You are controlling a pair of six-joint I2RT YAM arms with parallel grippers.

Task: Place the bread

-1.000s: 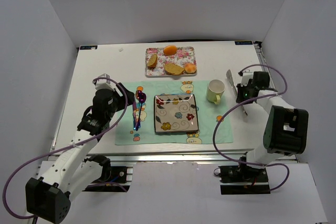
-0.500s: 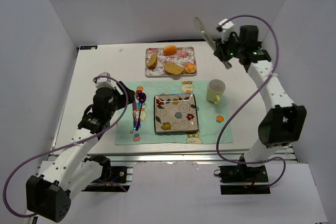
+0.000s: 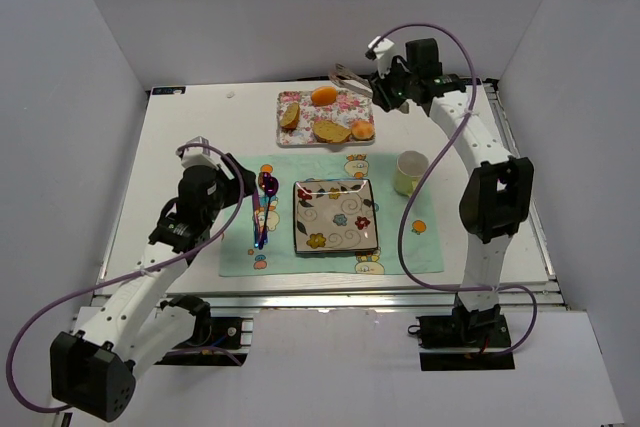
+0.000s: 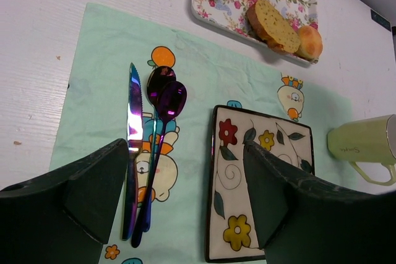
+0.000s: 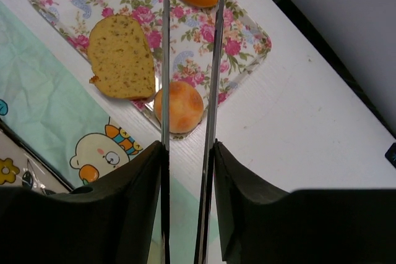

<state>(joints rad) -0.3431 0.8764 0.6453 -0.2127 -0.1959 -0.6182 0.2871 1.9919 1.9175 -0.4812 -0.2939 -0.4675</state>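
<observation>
The bread (image 3: 331,131) (image 4: 272,25) (image 5: 122,57) is a tan slice with a darker crust, lying in the flowered tray (image 3: 352,97) at the back of the table. My right gripper (image 3: 380,89) (image 5: 189,146) hovers over the tray's right end. It is part open, holding a pair of metal tongs (image 3: 350,78) (image 5: 213,60), whose two arms stand a little apart. The tong arms frame the round bun (image 5: 179,106), to the right of the bread and not touching it. My left gripper (image 3: 238,177) (image 4: 185,171) is open and empty above the placemat's left side.
The tray also holds a wedge piece (image 3: 290,115) and an orange (image 3: 323,95). A flowered square plate (image 3: 297,217) sits on the green placemat (image 3: 240,247). A knife and spoons (image 3: 262,209) lie left of the plate, and a yellow-green cup (image 3: 410,172) stands right of it.
My right arm has swung from the table's right side up and over to the far tray, carrying the tongs. The tong arms have spread apart. The left arm has not moved.
</observation>
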